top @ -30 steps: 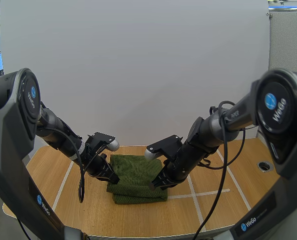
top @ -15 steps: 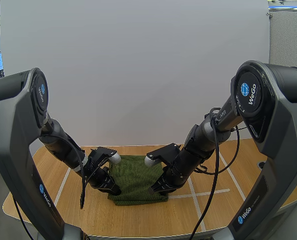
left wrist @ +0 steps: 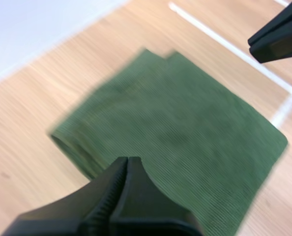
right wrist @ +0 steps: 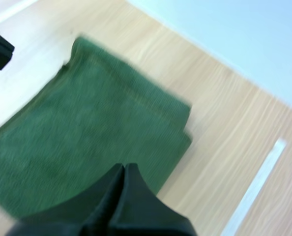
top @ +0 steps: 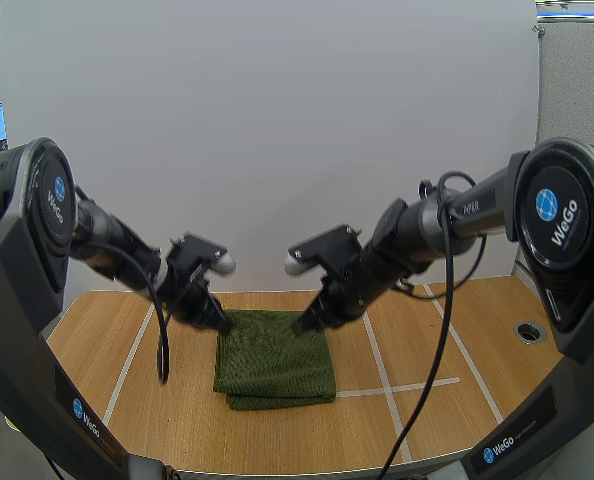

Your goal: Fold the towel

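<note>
A dark green towel [top: 275,358] lies folded into a flat rectangle on the wooden table [top: 177,420]. My left gripper [top: 223,325] hovers above the towel's far left corner, shut with nothing in it. Above the far right corner hangs my right gripper [top: 298,328], also shut and empty. In the left wrist view the towel [left wrist: 175,132] spreads beyond my closed fingers [left wrist: 124,172], with the other arm's gripper [left wrist: 278,37] over its far side. The right wrist view shows the towel [right wrist: 87,142] under my closed fingers [right wrist: 122,177].
White tape lines [top: 382,372] cross the table to the right of the towel, and another line [top: 127,365] runs on the left. A round cable hole [top: 528,331] sits near the right edge.
Both grippers have lifted off the towel's near corners and drawn back and up to its far edge. The towel stays flat and folded.
</note>
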Available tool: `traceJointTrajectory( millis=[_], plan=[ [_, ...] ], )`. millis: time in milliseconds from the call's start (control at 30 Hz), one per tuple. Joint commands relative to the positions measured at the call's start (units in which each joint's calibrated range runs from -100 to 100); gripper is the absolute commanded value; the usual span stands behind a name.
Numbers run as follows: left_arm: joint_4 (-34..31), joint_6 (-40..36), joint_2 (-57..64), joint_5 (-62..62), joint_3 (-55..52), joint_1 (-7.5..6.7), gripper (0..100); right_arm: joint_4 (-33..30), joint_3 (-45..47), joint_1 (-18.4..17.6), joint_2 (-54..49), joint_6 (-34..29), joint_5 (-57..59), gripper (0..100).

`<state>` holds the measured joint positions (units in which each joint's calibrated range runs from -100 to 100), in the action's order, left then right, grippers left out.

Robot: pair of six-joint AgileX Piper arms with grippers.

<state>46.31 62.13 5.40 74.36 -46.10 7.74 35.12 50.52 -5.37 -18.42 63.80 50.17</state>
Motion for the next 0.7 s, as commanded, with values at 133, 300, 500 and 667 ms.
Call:
traceJointTrajectory(
  millis=[133,300,500,667],
  plan=[
    [0.1,-6.3,-10.6,1.8,16.9,-0.01,0,0.3,-16.8,0.2,13.5,-0.1,0.5,0],
    [1.1,-7.0,-17.2,2.0,20.6,-0.01,0,1.0,-20.7,0.2,19.6,-0.1,0.3,0],
    [1.6,-6.5,-21.6,4.6,21.8,-0.15,0,2.2,-21.4,0.2,24.3,-0.1,-1.5,0],
    [2.6,-5.1,-24.1,4.4,21.8,-0.15,0,2.4,-21.4,0.2,28.0,-0.1,-3.3,0]
  ],
)
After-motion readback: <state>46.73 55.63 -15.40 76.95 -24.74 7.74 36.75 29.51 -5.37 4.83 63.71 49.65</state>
